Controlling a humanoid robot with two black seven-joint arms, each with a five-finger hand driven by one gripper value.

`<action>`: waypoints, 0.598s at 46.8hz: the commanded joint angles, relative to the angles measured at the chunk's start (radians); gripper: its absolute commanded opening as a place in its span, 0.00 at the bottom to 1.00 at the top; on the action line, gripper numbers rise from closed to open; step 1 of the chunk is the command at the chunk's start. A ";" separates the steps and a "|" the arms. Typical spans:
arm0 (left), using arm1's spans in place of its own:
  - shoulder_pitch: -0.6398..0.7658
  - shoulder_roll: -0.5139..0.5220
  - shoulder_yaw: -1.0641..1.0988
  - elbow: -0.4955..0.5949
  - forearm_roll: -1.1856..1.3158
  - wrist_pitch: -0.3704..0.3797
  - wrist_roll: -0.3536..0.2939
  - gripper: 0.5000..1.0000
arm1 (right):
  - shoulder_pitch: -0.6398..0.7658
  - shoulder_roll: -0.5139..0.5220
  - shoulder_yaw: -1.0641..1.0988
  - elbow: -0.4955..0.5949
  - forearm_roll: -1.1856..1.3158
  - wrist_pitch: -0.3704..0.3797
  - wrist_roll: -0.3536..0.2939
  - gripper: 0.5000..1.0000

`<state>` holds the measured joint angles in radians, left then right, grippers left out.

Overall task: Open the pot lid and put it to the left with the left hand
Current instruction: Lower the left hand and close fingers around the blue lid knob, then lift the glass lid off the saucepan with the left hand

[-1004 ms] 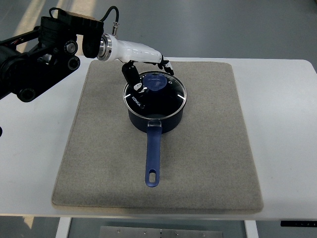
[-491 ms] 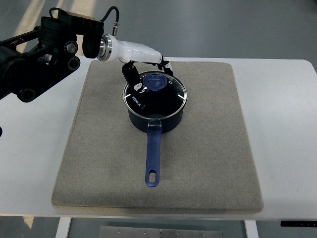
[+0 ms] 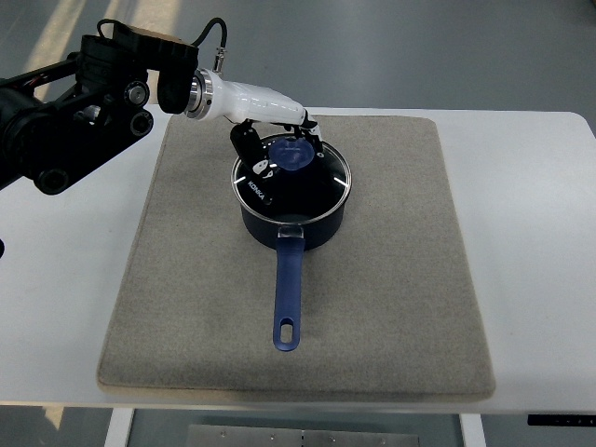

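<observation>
Top view, the only cam you've got: your left hand (image 3: 279, 140) comes in from the upper-left w/ its fingers (image 3: 248, 145) curled around the blue knob (image 3: 292, 155) of the glass lid (image 3: 294, 177). It reads as a grasp, but contact on the far side of the knob is hidden, so treat the grip as unconfirmed. The lid sits level on the blue pot (image 3: 296, 216), which is on the grey mat (image 3: 372, 279) near its far edge, handle (image 3: 288, 293) pointing toward you. Right hand isn't in frame. Risks, as I judge them: if the pinch is only partial, the lid can tilt or slip off as you raise it and drop back onto the rim, and glass + steel band won't forgive that. If you pull sideways before it clears the rim, the lid edge likely catches and drags the whole pot w/ it, since the pot looks light and nothing holds it down. Go straight up first, then left. Landing zone on the mat's left looks free, but it's just beside the arm's bulky black links (image 3: 84, 102), so watch clearance. Set it flat; an edge-first touchdown could let it roll off onto the table (image 3: 531, 233).
</observation>
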<state>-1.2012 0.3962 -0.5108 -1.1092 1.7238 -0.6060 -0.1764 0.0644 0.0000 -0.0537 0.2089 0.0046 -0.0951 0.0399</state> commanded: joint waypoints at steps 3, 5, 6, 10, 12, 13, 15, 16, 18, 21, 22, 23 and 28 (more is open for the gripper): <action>0.000 0.001 0.000 0.000 0.000 0.000 0.000 0.52 | 0.000 0.000 0.000 0.000 0.000 0.000 0.000 0.83; 0.000 0.000 0.000 0.000 0.000 0.000 0.000 0.49 | 0.000 0.000 0.000 0.000 0.000 0.000 0.000 0.83; 0.000 0.001 0.000 0.000 0.000 0.000 0.000 0.48 | 0.000 0.000 0.000 0.000 0.000 0.000 0.000 0.83; 0.000 0.001 0.000 0.000 -0.001 0.000 0.000 0.41 | 0.000 0.000 0.000 0.001 0.000 0.000 0.000 0.83; 0.000 0.001 0.000 0.000 0.000 0.002 0.000 0.40 | 0.000 0.000 0.000 0.000 0.000 0.000 0.000 0.83; 0.000 0.001 0.000 0.002 0.000 0.002 0.000 0.40 | 0.000 0.000 0.000 0.000 0.000 0.000 0.000 0.83; 0.000 0.001 0.000 0.000 0.000 0.003 0.000 0.36 | 0.000 0.000 0.000 0.000 0.000 0.000 0.000 0.83; 0.000 0.001 0.000 0.002 0.000 0.003 0.000 0.34 | 0.000 0.000 0.000 0.000 0.000 0.000 0.000 0.83; 0.000 0.001 0.000 0.002 0.000 0.005 0.000 0.34 | 0.000 0.000 0.000 0.000 0.000 0.000 0.000 0.83; 0.000 0.001 0.000 0.002 0.000 0.005 0.000 0.33 | 0.000 0.000 0.000 0.000 0.000 0.000 0.000 0.83; 0.000 0.001 0.000 0.002 0.000 0.006 0.000 0.33 | 0.000 0.000 0.000 0.001 0.000 0.000 0.000 0.83; 0.000 0.001 0.000 0.002 0.000 0.008 0.000 0.32 | 0.000 0.000 0.000 0.000 0.000 -0.001 0.000 0.83; 0.000 0.001 0.000 0.002 0.000 0.009 0.000 0.22 | 0.000 0.000 0.000 0.000 0.000 0.000 0.000 0.83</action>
<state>-1.2012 0.3972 -0.5108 -1.1075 1.7242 -0.5988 -0.1764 0.0644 0.0000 -0.0537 0.2090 0.0046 -0.0951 0.0399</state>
